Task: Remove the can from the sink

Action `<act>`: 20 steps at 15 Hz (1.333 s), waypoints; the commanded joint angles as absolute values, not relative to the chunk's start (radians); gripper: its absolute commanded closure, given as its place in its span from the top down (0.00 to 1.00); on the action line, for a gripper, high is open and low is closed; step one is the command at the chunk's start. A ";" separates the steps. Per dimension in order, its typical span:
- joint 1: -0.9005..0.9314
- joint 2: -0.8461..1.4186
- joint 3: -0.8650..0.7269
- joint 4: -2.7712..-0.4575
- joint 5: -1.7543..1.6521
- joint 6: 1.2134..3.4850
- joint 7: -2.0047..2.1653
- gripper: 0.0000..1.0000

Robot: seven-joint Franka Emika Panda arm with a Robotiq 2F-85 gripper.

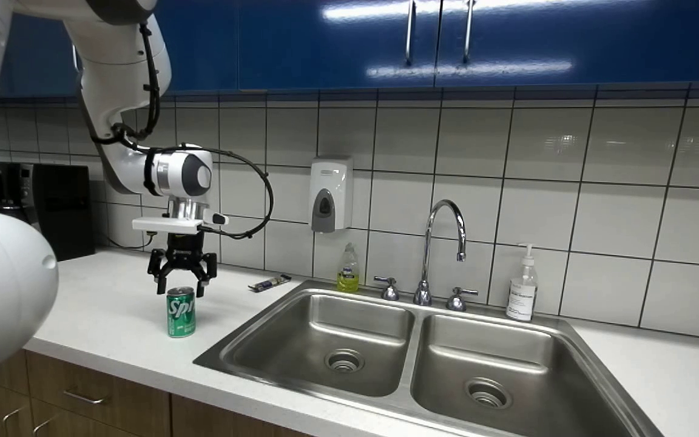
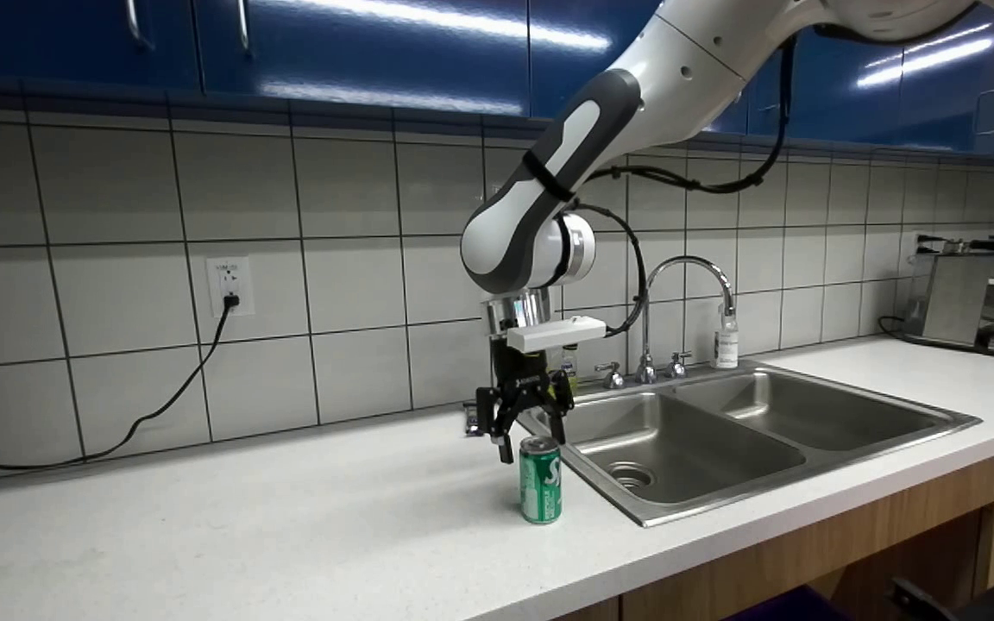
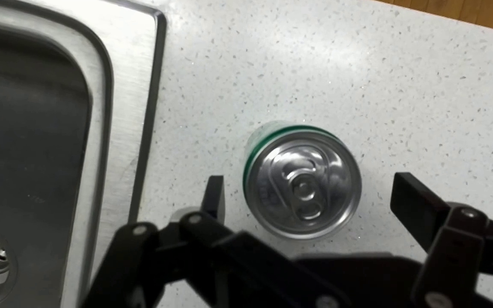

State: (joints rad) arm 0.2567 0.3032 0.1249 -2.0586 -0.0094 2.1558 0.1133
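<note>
The can is green with a silvery top and white lettering. It stands upright on the white counter beside the sink, outside the basins; it shows in both exterior views. The wrist view shows its lid from above. The stainless double-basin sink lies next to it, its rim at the left in the wrist view. My gripper points down at the height of the can's top, open. In the wrist view its fingers stand either side of the lid, with gaps, not touching.
A chrome faucet rises behind the sink. A yellow-green soap bottle and a white-labelled pump bottle stand along the back. A small tube-like packet lies on the counter. A soap dispenser hangs on the wall.
</note>
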 commanded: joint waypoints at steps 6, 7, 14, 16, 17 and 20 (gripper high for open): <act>0.244 0.160 0.134 -2.109 -0.033 2.137 0.163 1.00; 0.241 0.143 0.133 -2.119 -0.030 2.139 0.168 1.00; 0.199 -0.002 0.119 -2.245 -0.015 2.146 0.225 1.00; 0.180 -0.057 0.112 -2.295 -0.007 2.142 0.241 1.00; 0.170 -0.082 0.108 -2.317 -0.008 2.140 0.252 1.00; 0.137 -0.176 0.095 -2.398 0.006 2.136 0.274 1.00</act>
